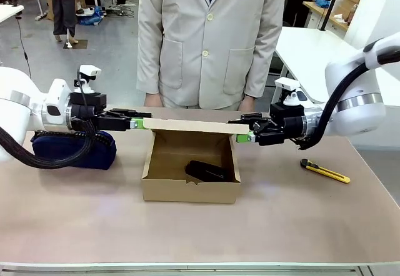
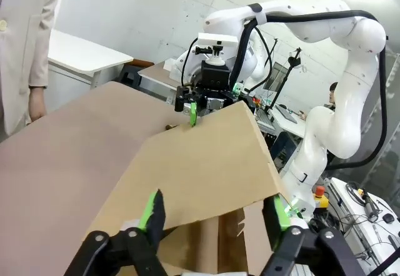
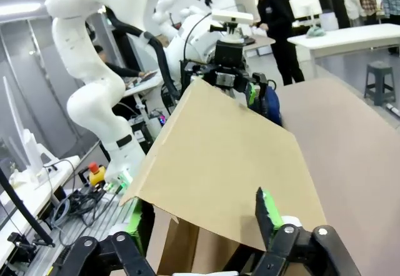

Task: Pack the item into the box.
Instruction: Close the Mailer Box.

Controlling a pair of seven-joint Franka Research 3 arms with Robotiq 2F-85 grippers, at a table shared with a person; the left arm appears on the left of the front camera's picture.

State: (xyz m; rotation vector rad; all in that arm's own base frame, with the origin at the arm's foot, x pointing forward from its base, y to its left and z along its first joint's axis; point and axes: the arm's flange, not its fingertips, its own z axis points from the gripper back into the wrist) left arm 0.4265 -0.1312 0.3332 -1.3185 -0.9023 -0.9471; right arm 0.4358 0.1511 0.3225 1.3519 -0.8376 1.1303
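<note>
You are seeing the stapler (image 1: 206, 171) lying inside the box (image 1: 187, 192), toward its right wall, in the front view. In both wrist views the raised flap (image 1: 187, 125) is hiding it. Your left claw (image 1: 139, 123) is sitting at the flap's left end and your right claw (image 1: 242, 137) at its right end, both standing wide, with fingers spread across the cardboard edge. Left of the box, your left arm (image 1: 37, 110) is partly covering the navy pouch (image 1: 103, 151). The utility knife (image 1: 325, 172) is lying right of the box on the table (image 1: 200, 232).

On the brown surface (image 1: 281, 226): a dark blue pouch (image 1: 103, 154) far left, a yellow-and-black knife (image 1: 325, 172) far right
</note>
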